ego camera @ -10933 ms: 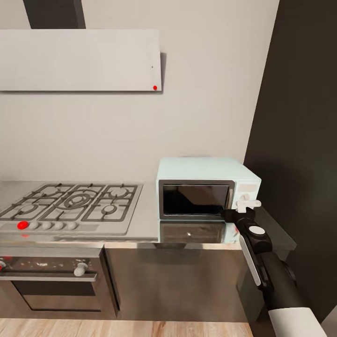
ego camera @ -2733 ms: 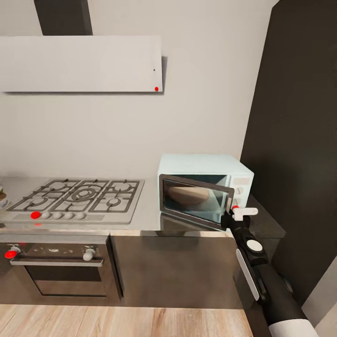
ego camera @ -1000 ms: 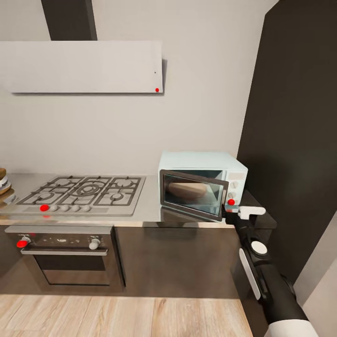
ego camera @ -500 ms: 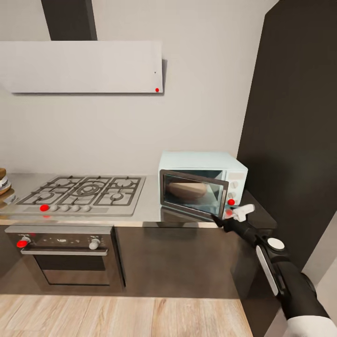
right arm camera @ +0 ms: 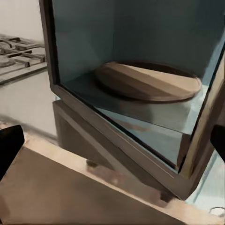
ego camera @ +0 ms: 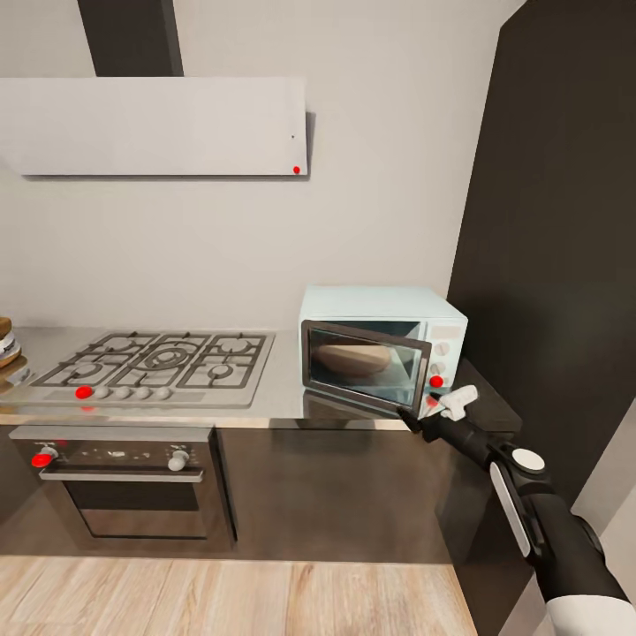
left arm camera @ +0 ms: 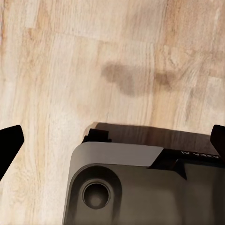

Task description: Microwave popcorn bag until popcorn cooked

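the pale mint-blue microwave [ego camera: 382, 344] stands at the right end of the shiny grey countertop [ego camera: 281, 389], just beside the tall dark cabinet [ego camera: 556, 247], and its dark glass door [ego camera: 364, 366] hangs partly open, hinged at its left edge with the free edge swung out toward the robot. through the glass and the gap a round brown turntable plate [ego camera: 353, 358] lies flat on the cavity floor, seen again close up in the right wrist view [right arm camera: 147, 80], where the door frame [right arm camera: 117, 140] cuts across in front of it. the right gripper [ego camera: 442, 408] is raised just below and in front of the door's free corner, near the red dot [ego camera: 435, 382] on the control panel; its black fingertips [ego camera: 459, 402] are close to the door but i cannot tell whether they touch it, and in the wrist view the two dark finger ends sit far apart at the picture's edges with nothing between them. the left gripper [left arm camera: 112, 140] points down at the light wood floor [left arm camera: 93, 61], its fingers spread wide and empty, above the robot's own grey base [left arm camera: 140, 187]. left of the microwave the five-burner gas hob [ego camera: 146, 364] is set into the worktop, the built-in oven [ego camera: 124, 481] under it and the flat grey range hood [ego camera: 155, 126] above. the popcorn bag cannot be made out
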Robot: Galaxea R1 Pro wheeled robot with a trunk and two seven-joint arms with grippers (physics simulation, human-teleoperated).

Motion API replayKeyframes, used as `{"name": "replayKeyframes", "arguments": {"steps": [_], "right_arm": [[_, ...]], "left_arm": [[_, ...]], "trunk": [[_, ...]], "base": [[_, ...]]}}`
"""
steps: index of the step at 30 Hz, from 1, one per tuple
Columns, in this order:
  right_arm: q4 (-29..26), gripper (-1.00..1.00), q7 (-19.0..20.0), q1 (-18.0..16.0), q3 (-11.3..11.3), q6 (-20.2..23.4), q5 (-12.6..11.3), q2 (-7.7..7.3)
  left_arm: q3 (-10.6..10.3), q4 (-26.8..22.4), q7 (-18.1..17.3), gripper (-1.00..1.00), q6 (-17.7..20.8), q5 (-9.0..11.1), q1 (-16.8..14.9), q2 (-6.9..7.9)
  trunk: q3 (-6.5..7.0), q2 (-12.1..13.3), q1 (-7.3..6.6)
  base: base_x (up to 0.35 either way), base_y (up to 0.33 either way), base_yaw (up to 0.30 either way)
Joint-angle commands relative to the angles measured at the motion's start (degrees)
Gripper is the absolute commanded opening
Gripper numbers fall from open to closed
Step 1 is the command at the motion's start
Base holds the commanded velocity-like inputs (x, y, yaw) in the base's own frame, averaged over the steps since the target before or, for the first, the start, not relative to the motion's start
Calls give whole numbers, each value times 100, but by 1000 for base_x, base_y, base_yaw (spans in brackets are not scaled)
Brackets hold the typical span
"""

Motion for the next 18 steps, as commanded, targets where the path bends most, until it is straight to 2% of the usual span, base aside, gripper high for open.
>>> {"name": "replayKeyframes", "arguments": {"steps": [1, 7, 18], "right_arm": [[-7, 100, 89, -5, -10, 35, 16, 1], [-7, 100, 190, -1, -10, 20, 9, -3], [-14, 100, 181, 2, -21, -31, -2, -22]], "left_arm": [[21, 5, 5, 100, -19, -4, -4, -2], [27, 5, 5, 100, -20, -4, -4, -2], [24, 5, 5, 100, -22, -4, -4, -2]], "trunk": [[-7, -4, 0], [-7, -4, 0], [-7, -4, 0]], "base": [[8, -7, 0], [129, -110, 0], [29, -28, 0]]}}
